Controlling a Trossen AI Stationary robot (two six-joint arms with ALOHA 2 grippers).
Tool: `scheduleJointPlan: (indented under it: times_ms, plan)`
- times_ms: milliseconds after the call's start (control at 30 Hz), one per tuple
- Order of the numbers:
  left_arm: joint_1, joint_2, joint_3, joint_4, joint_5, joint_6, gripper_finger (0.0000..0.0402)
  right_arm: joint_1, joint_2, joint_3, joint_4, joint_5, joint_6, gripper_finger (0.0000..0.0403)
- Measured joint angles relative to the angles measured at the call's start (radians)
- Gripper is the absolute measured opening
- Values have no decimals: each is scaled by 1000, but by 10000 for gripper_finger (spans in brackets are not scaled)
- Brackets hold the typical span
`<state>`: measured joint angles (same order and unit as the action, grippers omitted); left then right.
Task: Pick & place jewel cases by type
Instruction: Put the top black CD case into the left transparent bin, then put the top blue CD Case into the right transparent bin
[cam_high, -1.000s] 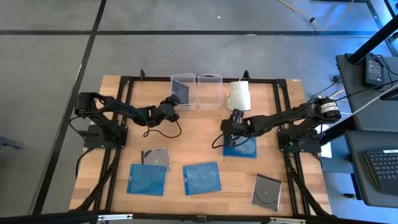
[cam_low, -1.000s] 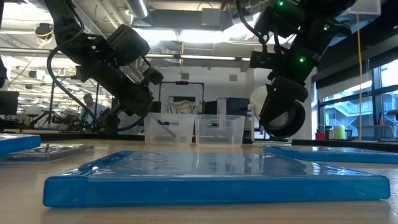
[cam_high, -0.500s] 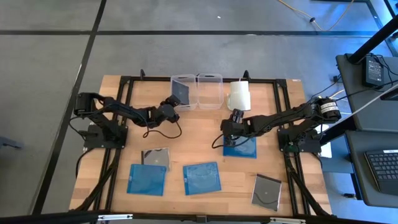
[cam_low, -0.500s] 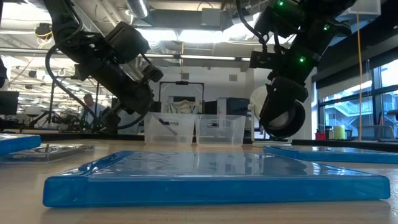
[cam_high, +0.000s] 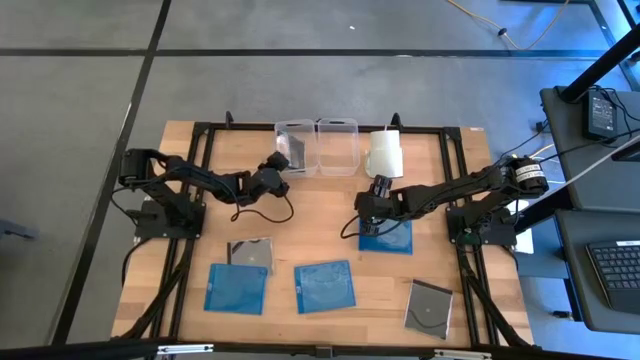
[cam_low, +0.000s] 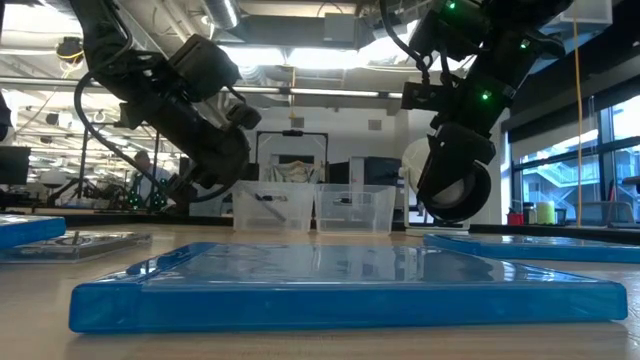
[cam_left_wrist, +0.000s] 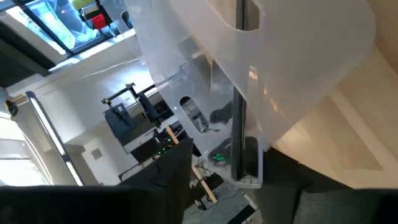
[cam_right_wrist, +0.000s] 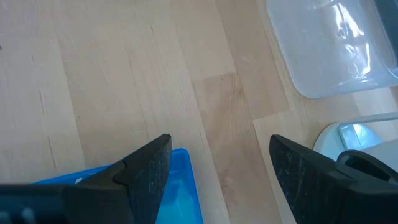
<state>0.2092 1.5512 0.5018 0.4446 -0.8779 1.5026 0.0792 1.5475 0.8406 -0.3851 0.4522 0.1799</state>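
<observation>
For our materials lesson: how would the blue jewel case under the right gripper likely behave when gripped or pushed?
The blue jewel case lies flat and thin, so it probably slides rather than tips. Its glossy plastic looks stiff but likely slippery and crackable. The right gripper, open above its edge, may struggle to get fingers under it.

no readable text or labels

Left bin (cam_high: 293, 147) wall blurs the dark case (cam_left_wrist: 239, 124) inside.

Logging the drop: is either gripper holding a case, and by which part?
Neither. The left gripper stands open by the dark case, which is on edge in the left bin; the right gripper hangs open over a blue case.
</observation>
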Motion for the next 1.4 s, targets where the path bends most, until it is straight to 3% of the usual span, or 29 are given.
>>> scheduleJointPlan:
  times_ms: [200, 400, 633, 900, 1067, 1267, 1400]
  plan:
    - [0, -2, 0, 0, -106, 6, 179, 0, 0, 0, 0, 0, 0, 273]
    - [0, -34, 0, 0, -162, -41, 177, 0, 0, 0, 0, 0, 0, 273]
    - [-20, -223, 0, 2, -156, -359, 178, 0, 0, 0, 0, 0, 0, 273]
    - [-125, -418, 0, 2, -165, -989, 177, 0, 0, 0, 32, 0, -10, 273]
    - [-186, -465, 0, 0, -169, -1232, 180, 0, 0, 0, 21, -5, -32, 273]
    - [-235, -457, 0, -46, -35, -1406, 176, 0, -16, 14, -121, -236, 20, 273]
    - [-249, -437, 0, -96, 179, -1534, 176, 0, -20, 24, -246, -314, 75, 273]
